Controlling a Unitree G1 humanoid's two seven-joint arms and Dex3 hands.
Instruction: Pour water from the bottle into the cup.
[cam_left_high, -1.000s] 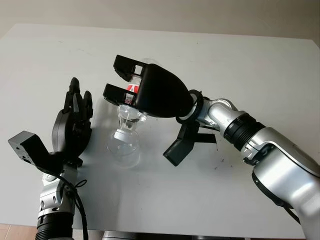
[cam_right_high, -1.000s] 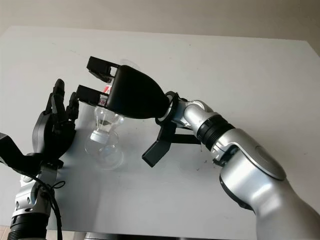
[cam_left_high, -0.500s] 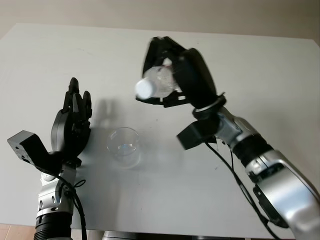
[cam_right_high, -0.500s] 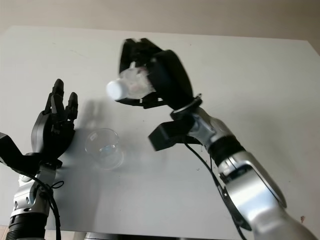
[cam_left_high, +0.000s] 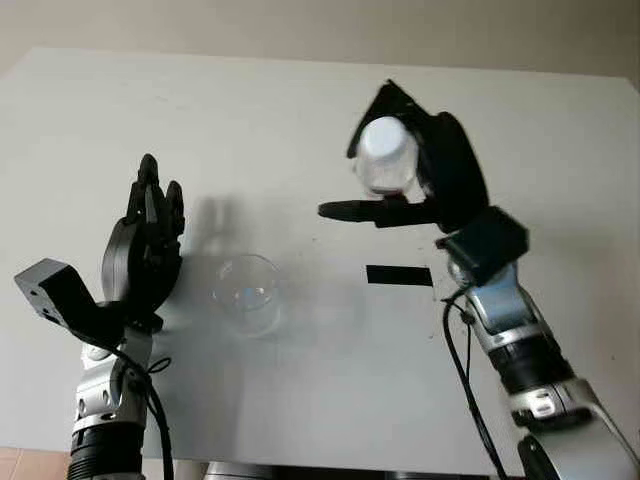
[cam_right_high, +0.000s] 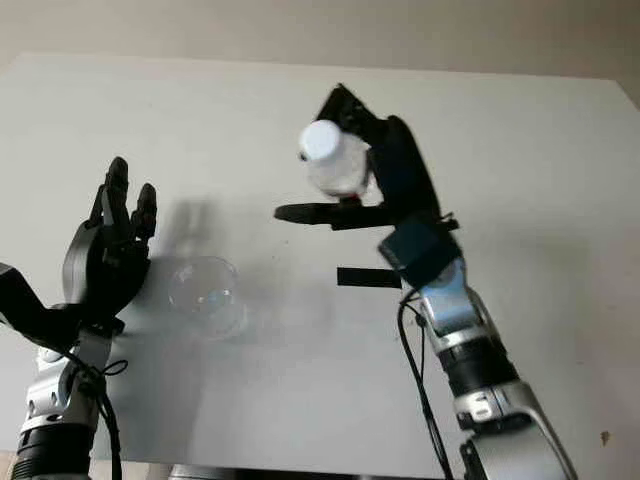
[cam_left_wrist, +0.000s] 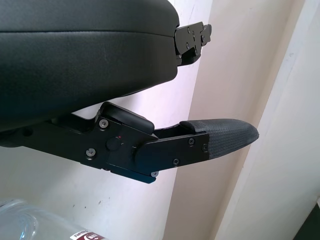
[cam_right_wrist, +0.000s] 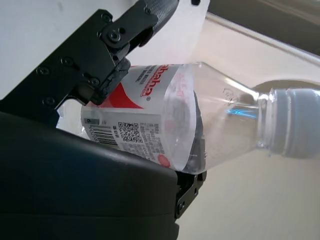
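Left eye view puts the right hand (cam_left_high: 420, 190) high above the white table (cam_left_high: 300, 110), its fingers closed round the clear plastic bottle with a white cap and red label (cam_left_high: 385, 160), roughly upright with the cap uppermost. The clear glass cup (cam_left_high: 247, 293) stands on the table lower and well to that hand's left, so any further pour would need the bottle carried leftward over the cup. The open left hand (cam_left_high: 145, 250) is raised just beside the cup on its far side from the bottle, nearer to it than the right hand.

I can't see the bottle (cam_left_high: 386, 160) bottom, right hand (cam_left_high: 440, 185) covers it. Can't tell water level in cup (cam_left_high: 246, 292), too faint. Bottle cap (cam_right_wrist: 299, 123) is cut off at the right wrist picture's edge.
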